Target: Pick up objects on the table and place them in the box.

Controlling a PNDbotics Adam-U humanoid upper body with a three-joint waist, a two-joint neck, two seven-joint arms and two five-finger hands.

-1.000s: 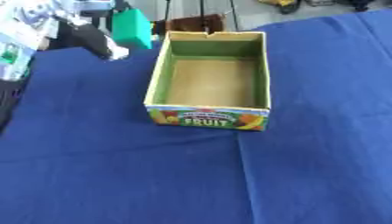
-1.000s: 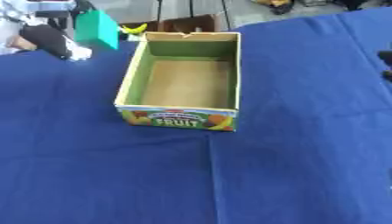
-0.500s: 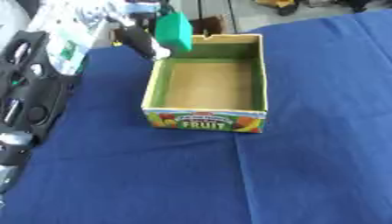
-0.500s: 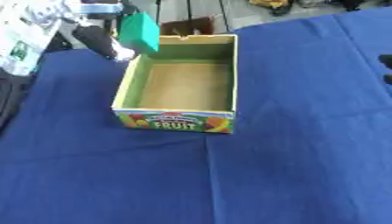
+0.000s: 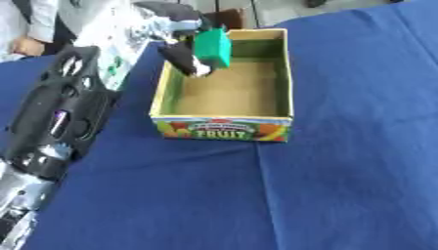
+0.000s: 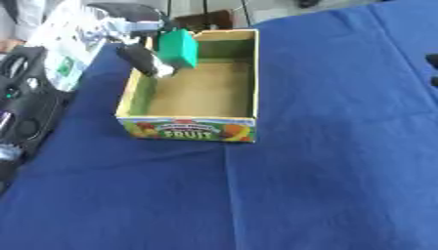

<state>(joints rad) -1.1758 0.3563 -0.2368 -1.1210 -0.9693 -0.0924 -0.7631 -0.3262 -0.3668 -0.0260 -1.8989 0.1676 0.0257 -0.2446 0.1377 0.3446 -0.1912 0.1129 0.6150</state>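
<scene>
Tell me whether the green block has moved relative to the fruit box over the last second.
Yes. The left hand has carried the green block rightward, from outside the fruit box's far left corner to above its left wall and interior.

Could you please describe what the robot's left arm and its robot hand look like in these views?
The left arm is a bulky black shell with slotted openings, turning silver-grey towards the wrist, with small green markings on the pale section. The left robot hand has dark fingers, one ending in a pale tip. Of the right arm, only a dark sliver shows at the right edge.
</scene>
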